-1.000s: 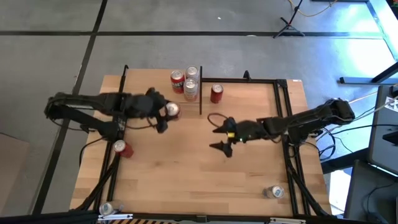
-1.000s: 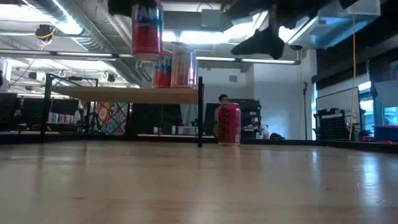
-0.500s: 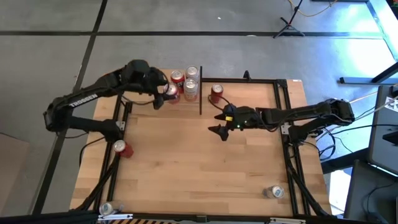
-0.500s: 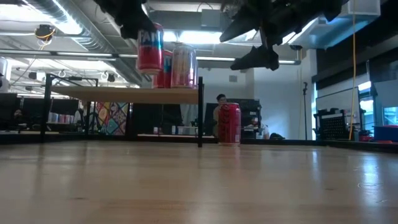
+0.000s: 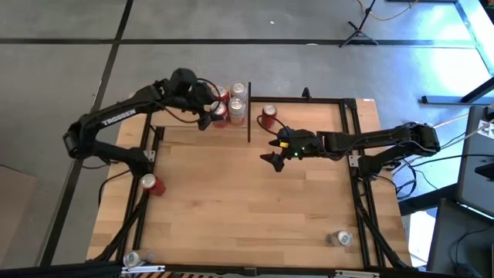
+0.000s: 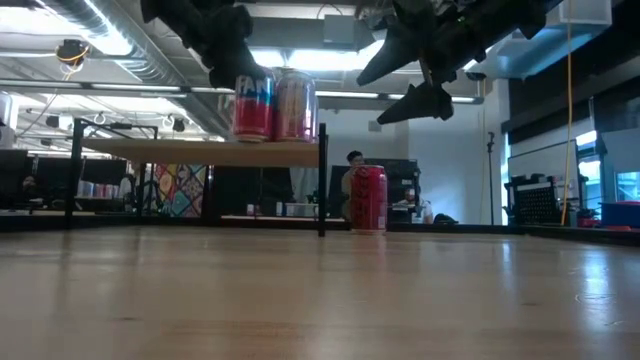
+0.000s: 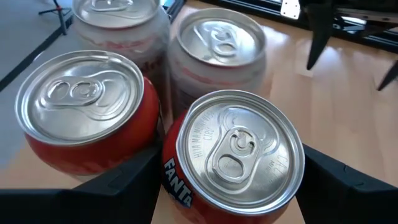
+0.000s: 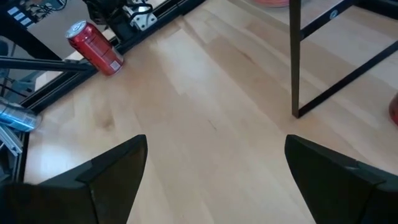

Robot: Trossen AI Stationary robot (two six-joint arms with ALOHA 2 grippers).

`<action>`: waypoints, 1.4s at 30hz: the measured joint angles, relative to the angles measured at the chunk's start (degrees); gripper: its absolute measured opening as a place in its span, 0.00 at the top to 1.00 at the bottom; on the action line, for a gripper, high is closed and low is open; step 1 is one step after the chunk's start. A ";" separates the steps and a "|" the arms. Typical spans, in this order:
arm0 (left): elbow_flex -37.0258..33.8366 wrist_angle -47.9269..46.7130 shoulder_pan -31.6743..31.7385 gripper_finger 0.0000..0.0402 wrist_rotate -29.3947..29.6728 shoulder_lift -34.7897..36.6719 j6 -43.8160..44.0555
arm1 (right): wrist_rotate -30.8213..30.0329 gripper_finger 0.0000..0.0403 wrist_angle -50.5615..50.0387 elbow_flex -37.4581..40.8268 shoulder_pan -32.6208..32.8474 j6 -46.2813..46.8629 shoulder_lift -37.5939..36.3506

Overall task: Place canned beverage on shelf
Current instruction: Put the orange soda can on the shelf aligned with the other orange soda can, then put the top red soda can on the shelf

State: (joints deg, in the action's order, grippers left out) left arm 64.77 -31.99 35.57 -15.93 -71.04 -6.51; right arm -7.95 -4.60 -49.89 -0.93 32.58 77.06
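Observation:
My left gripper (image 5: 210,116) is shut on a red Fanta can (image 7: 233,152) over the shelf (image 6: 200,152), a light-wood board on black posts at the table's far left. The can stands beside three other cans on the shelf: a red one (image 7: 84,112) and two pale ones (image 7: 217,50). My right gripper (image 5: 274,150) is open and empty above the table. It is to the right of the shelf's post (image 5: 248,123) and near an upright red can (image 5: 268,116) on the tabletop. My left gripper pinches the Fanta can's side walls just below its rim (image 7: 177,171) between its two fingers (image 7: 118,180). The fingers come from above, slanting from the table's left. The can is upright, and in the low view its bottom (image 6: 252,138) is level with the neighbouring cans' bottoms on the shelf board.
A red can (image 5: 152,184) lies at the table's left edge. Silver cans lie at the near right (image 5: 340,238) and the near left corner (image 5: 133,259). Black frame rails run along the table's sides. Bare wood lies in the middle.
My left gripper has carried the Fanta can toward the table's far edge and over the shelf. It then lowered the can, still upright, beside the other cans. My right gripper, still open, has moved a little toward the far edge, closer to the upright red can.

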 joint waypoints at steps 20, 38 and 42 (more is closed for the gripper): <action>0.09 1.89 2.07 0.17 -0.63 -1.22 -1.20 | 0.02 0.09 -0.04 0.02 0.15 -0.02 0.00; 17.49 -10.14 1.74 0.15 -1.61 -0.89 -0.22 | -0.51 0.09 0.61 0.00 0.15 0.20 0.00; 19.60 -14.43 0.27 0.15 -1.36 0.39 0.00 | -0.46 0.09 0.74 0.00 0.15 -0.03 0.00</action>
State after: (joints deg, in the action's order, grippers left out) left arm 84.37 -46.42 35.85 -17.29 -70.65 -6.51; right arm -8.40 -3.86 -49.89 -0.78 32.55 77.06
